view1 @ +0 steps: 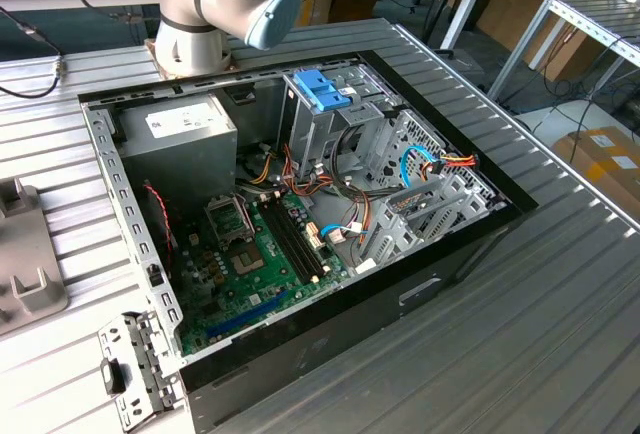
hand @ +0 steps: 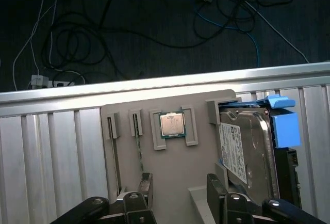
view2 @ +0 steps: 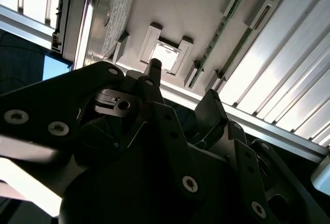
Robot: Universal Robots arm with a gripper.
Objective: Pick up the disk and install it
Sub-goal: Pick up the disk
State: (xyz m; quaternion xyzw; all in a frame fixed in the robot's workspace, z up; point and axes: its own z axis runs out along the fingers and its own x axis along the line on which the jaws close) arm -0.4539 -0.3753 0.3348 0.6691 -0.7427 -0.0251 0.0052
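The disk (hand: 250, 154) is a silver-grey hard drive with a pale label and a blue bracket (hand: 284, 127). It lies in a slot of a grey holder plate (hand: 129, 152) on the ribbed metal table. My gripper (hand: 180, 185) hovers above that plate, open, with nothing between its black fingers (hand: 146, 184). The fingers sit over the plate's middle, beside the disk and apart from it. In the second wrist view the disk (view2: 116, 20) lies beyond the gripper (view2: 183, 87).
A processor chip (hand: 171, 124) and two memory sticks (hand: 137, 141) rest in other slots of the plate. In the exterior view an open computer case (view1: 300, 204) holds a motherboard (view1: 255, 259), a power-supply box (view1: 180, 129), a drive cage with a blue latch (view1: 322, 89) and loose cables.
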